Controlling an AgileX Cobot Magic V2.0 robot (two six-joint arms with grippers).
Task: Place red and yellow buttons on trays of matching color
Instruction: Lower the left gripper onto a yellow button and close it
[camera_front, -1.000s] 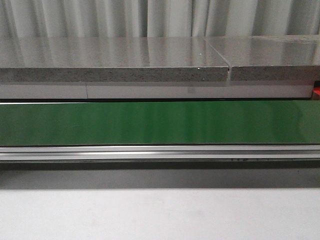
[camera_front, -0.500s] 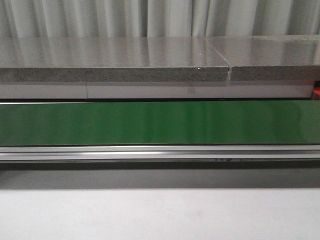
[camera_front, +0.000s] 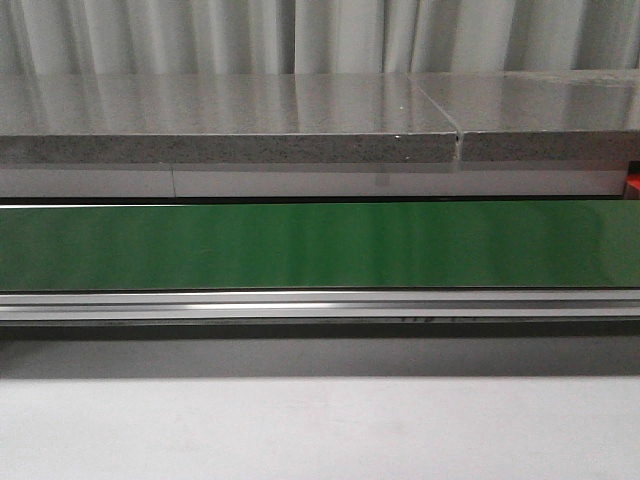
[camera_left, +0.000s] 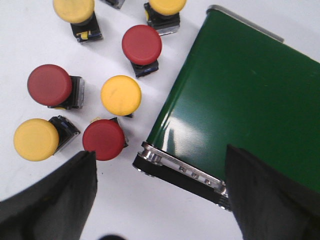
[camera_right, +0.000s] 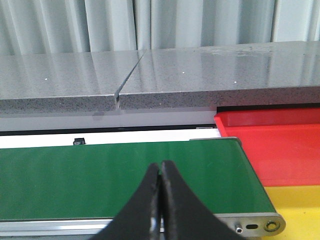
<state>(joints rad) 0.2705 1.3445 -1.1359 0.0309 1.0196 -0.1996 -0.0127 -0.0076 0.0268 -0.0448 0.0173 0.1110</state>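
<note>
Buttons, red (camera_left: 103, 139) and yellow (camera_left: 120, 94), sit clustered on the white table (camera_left: 30, 45) just off the belt's (camera_left: 240, 105) end, beneath the left gripper (camera_left: 160, 200), fingers apart. Right gripper (camera_right: 160, 200) fingers together, empty, over the belt; red tray (camera_right: 280, 145) and yellow tray (camera_right: 300, 210) beyond its end.

White table (camera_left: 20, 30) — buttons (camera_left: 120, 94), conveyor (camera_left: 240, 100)

The left gripper (camera_left: 160, 200) hangs above the end of the green belt (camera_left: 240, 100), its two dark fingers (camera_left: 50, 200) spread wide apart. The right gripper (camera_right: 160, 200) sits over the same belt, fingers pressed together, holding nothing.
</note>
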